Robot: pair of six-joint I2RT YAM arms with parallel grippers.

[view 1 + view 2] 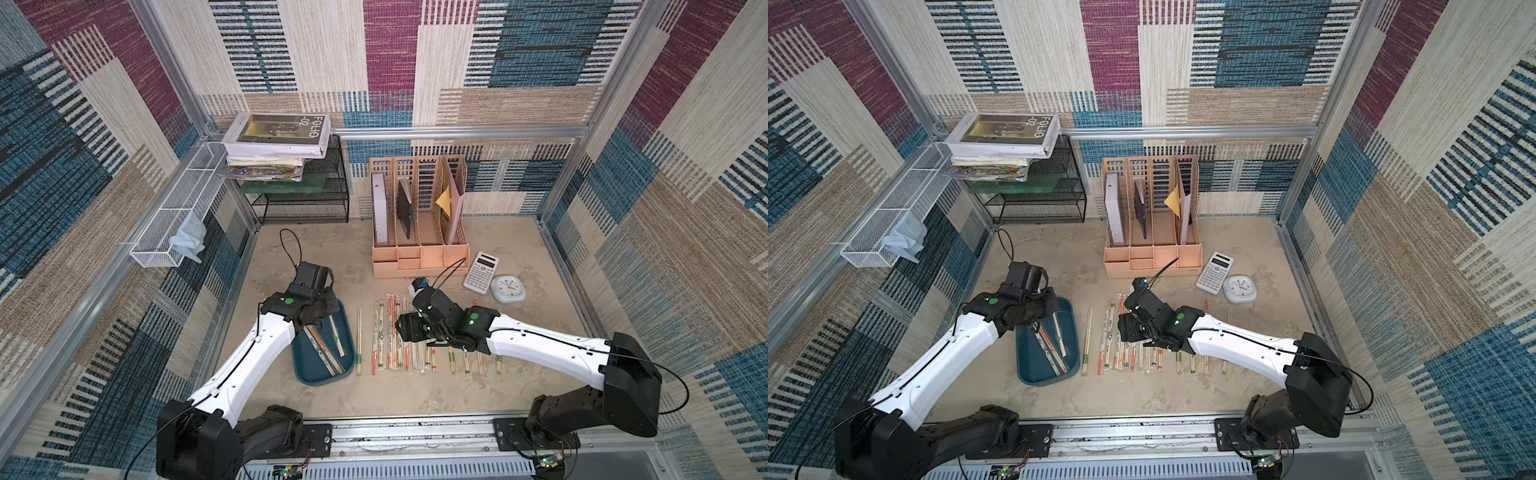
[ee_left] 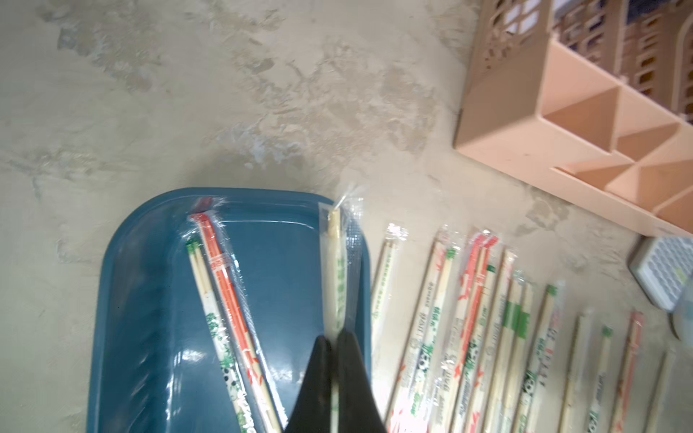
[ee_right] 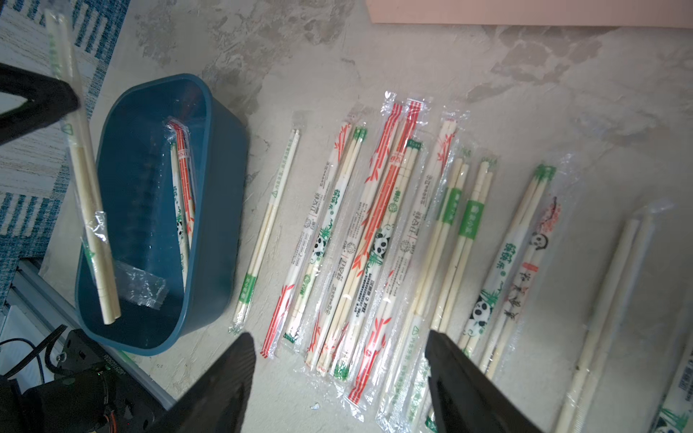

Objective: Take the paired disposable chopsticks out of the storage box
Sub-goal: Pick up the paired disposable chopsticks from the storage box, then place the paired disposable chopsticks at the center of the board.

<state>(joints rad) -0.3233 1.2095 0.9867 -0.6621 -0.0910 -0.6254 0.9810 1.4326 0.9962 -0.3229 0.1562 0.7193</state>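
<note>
While its jaws are pressed together, the left gripper [image 2: 335, 339] pinches one pair of disposable chopsticks [image 2: 336, 270], packed in a clear sleeve with green print, and grips it partway along its length. This held pair is tilted. In the right wrist view one end points down into the storage box [image 3: 221, 225] and the other end stands out past the gripper. I cannot tell if the low end touches the box floor.

Inside the box lie two other pairs, close side by side and diagonal to its walls: an orange-red pair [image 2: 237, 311] and a green pair with a panda print [image 2: 213, 318]. The box is dark teal-blue with rounded corners, and it stands on the tabletop [image 1: 415, 399] under the left wrist.

Just beside the box, toward the right arm, a row of sleeved pairs [image 3: 378, 225] lies on the tabletop, roughly parallel, and some overlap each other. The right gripper [image 3: 339, 334] hangs over this row with its jaws wide apart and holds nothing.

Behind the row stands a peach file organiser [image 1: 419, 257]. A calculator [image 1: 481, 272] and a small clock [image 1: 508, 289] lie near it.
</note>
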